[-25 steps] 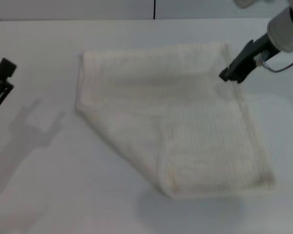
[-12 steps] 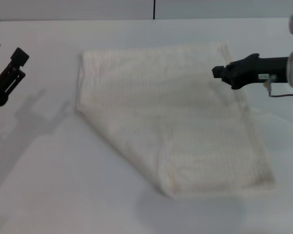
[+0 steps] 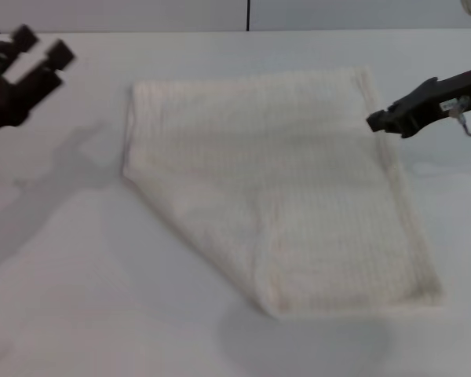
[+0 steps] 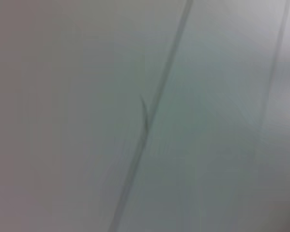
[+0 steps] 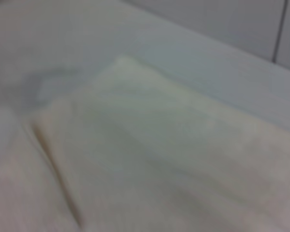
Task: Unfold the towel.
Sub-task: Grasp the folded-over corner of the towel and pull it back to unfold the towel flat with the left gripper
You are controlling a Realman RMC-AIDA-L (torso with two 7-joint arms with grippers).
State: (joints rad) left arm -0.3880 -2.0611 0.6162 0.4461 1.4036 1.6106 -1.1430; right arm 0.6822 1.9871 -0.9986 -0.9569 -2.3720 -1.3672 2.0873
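Note:
The towel (image 3: pixel 275 188) is a large cream-white waffle-weave cloth lying flat on the white table. Its near left side ends in a diagonal folded edge. It also fills the lower part of the right wrist view (image 5: pixel 159 159), where no fingers show. My right gripper (image 3: pixel 379 122) is a dark tip at the towel's right hem, near its far right corner. I cannot tell whether it touches the cloth. My left gripper (image 3: pixel 38 49) is at the far left, well away from the towel, with its two fingers spread and empty.
The white table (image 3: pixel 102 298) extends on all sides of the towel. A wall with a dark vertical seam (image 3: pixel 248 14) stands behind it. The left wrist view shows only a grey surface with dark seam lines (image 4: pixel 150 121).
My left gripper has moved farther back at the left. My right gripper has drawn back to the right, from over the towel to its right hem. The towel lies as before.

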